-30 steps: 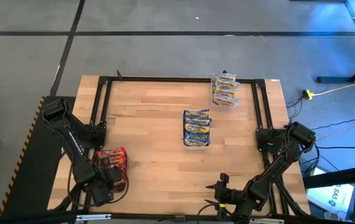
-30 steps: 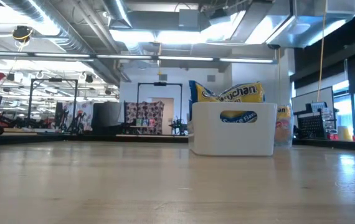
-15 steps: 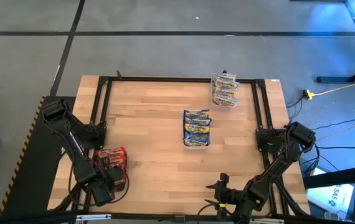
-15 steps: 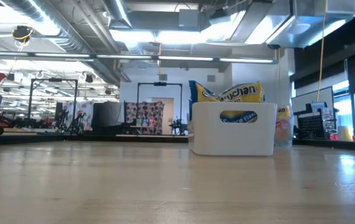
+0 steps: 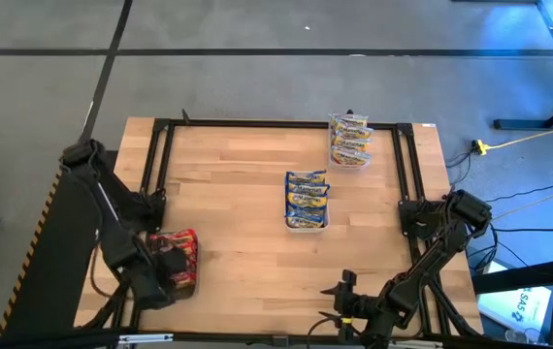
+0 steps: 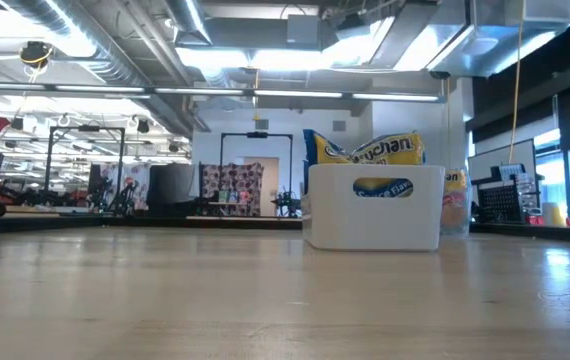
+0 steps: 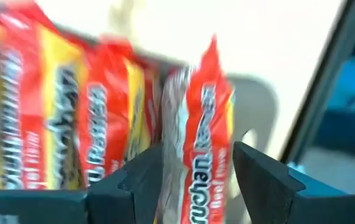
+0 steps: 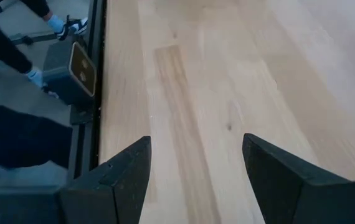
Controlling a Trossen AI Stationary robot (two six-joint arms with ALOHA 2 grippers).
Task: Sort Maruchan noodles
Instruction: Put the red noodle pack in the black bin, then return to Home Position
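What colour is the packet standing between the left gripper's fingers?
Red with yellow: the Maruchan packet shows best in the left wrist view.

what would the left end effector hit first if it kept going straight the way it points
Most likely the red-bordered noodle packet standing between its fingers, with more red packets beside it; depth is unclear.

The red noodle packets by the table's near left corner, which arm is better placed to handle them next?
Left. The left gripper sits right at the red noodle packets, one packet between its open fingers. The right gripper hangs open over bare table, far across.
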